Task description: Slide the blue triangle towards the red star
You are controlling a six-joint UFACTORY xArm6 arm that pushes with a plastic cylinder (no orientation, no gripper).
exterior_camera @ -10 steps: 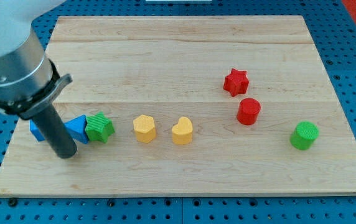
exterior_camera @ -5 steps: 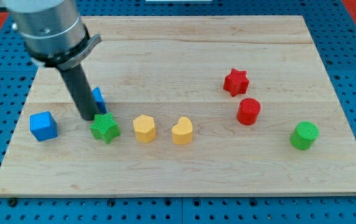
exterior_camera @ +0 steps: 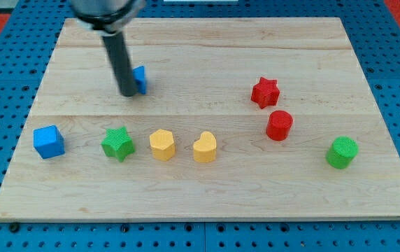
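The rod's tip [exterior_camera: 128, 92] grips nothing; it presses the blue triangle [exterior_camera: 140, 79] from the view's left. That side suits pushing rightward toward the red star [exterior_camera: 264, 92], well apart.

The rod's tip [exterior_camera: 128, 92] sits on the wooden worktop [exterior_camera: 207, 196] right against the left side of the blue triangle [exterior_camera: 140, 79], which is mostly hidden behind the rod. The red star [exterior_camera: 264, 92] lies well apart toward the view's right, with a red cylinder [exterior_camera: 280, 125] just below it. Along the lower row, from left to right, stand a blue cube [exterior_camera: 49, 141], a green star [exterior_camera: 118, 143], a yellow hexagon [exterior_camera: 162, 145], a yellow heart-like block [exterior_camera: 205, 147] and a green cylinder [exterior_camera: 342, 152].
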